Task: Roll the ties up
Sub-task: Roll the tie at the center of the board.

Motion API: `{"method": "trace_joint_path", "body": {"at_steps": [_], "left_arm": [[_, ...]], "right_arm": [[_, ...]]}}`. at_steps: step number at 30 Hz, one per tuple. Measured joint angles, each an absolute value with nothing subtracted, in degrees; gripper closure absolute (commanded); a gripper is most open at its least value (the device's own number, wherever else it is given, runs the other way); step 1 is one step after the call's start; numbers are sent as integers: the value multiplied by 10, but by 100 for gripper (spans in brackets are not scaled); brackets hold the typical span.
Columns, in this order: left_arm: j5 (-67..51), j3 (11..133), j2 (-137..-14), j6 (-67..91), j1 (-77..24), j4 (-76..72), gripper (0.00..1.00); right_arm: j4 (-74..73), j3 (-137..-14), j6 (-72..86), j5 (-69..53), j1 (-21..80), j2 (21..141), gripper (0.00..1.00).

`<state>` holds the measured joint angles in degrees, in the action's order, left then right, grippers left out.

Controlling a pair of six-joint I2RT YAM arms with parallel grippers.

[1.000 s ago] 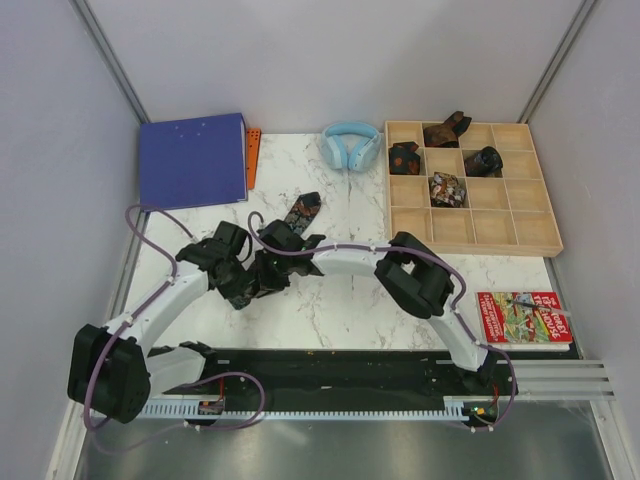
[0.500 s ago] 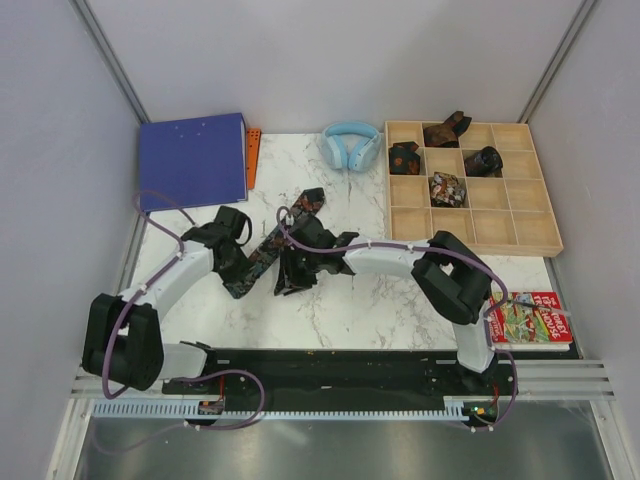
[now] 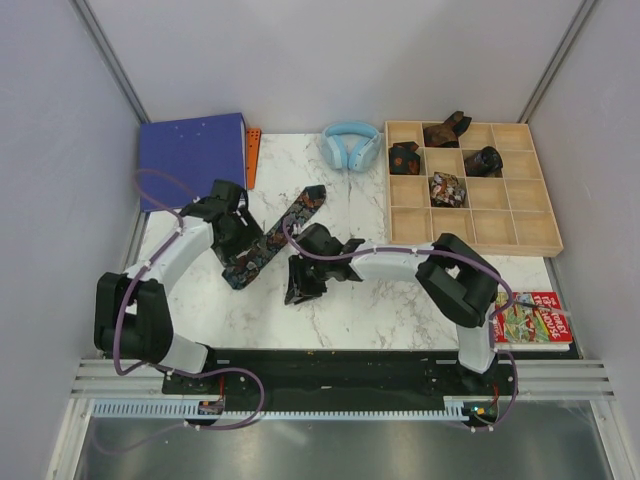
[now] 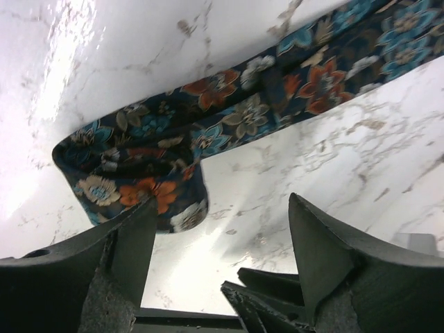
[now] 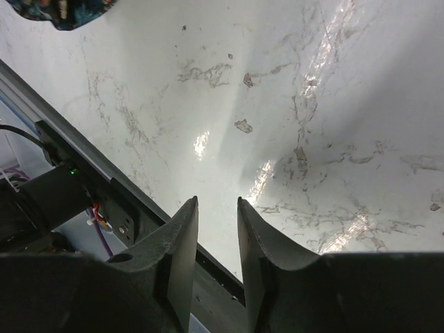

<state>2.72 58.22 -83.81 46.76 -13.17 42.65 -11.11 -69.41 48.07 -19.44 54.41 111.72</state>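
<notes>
On the marble table [image 3: 380,300], your unrolled tie [image 3: 270,240] lies flat as a diagonal strip, near end folded over. Left gripper [image 4: 222,257] spread wide just above that folded end, holding nothing. Right gripper [image 5: 214,243] nearly pressed together, empty, beside the tie. Rolled ties [image 3: 447,188] sit in the wooden tray [image 3: 500,232].

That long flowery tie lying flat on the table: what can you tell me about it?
The tie is a long dark fabric strip printed with orange, blue and cream flowers. It lies unrolled and slanted across the marble table, its pointed wide end toward the headphones. The near end is folded back on itself. The left pincer hovers open over that fold, not gripping. The right pincer is nearly closed, empty, apart from it.
</notes>
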Motion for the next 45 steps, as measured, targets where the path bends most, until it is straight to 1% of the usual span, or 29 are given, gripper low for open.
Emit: {"method": "trace_joint_path", "body": {"at_steps": [6,12,18,27,35,45], "left_arm": [[6,623,-830,463,-116,427,18],[-12,622,-765,460,-94,438,21],[-20,563,-654,442,-51,446,25],[-25,479,-570,414,-13,474,27],[-37,453,-541,408,-12,479,28],[-57,398,-525,418,-12,458,30]], "right_arm": [[-115,-715,478,-195,544,1109,64],[-116,-788,480,-197,544,1121,68],[-111,-884,482,-208,544,1185,71],[-119,-957,482,-222,543,1278,72],[-121,-995,482,-231,535,1315,75],[-100,-1007,479,-250,517,1347,75]]}}
